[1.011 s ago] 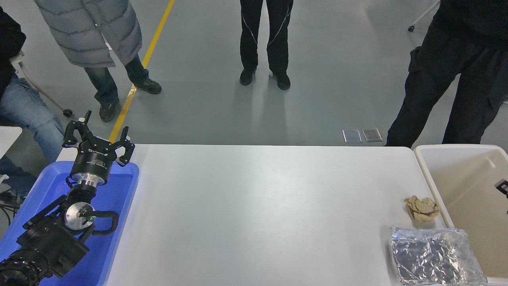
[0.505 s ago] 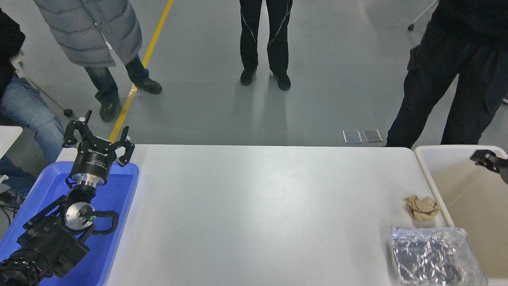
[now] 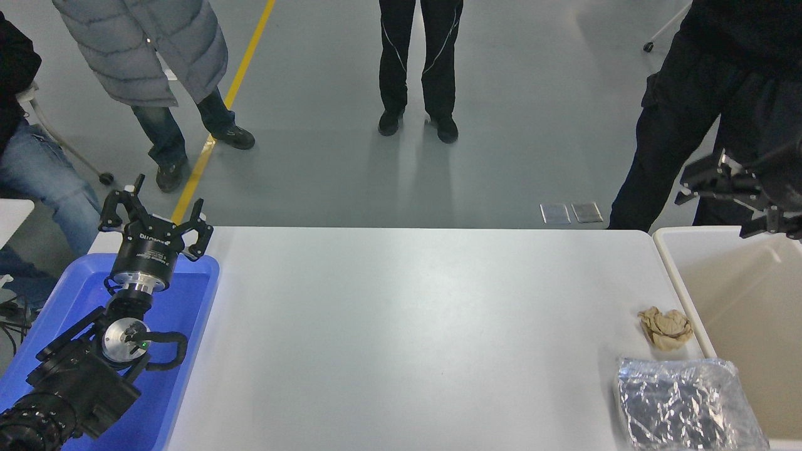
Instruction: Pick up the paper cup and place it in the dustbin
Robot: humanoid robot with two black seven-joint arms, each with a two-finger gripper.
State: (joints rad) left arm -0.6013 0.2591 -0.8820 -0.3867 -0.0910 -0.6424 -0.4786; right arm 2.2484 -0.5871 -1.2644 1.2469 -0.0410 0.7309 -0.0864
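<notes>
Sitting at the white table's (image 3: 407,326) right end, the large cream-white plastic dustbin (image 3: 680,282) is seen with no paper cup visible. Right gripper (image 3: 727,197) is held above its far rim, jaws spread, empty. Left gripper (image 3: 153,216) is parked open over the blue plastic tray (image 3: 188,326).

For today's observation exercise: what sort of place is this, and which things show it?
Probably an indoor robotics test hall: a grey floor with a yellow line, people standing watching, and a white table with robot arms.
</notes>
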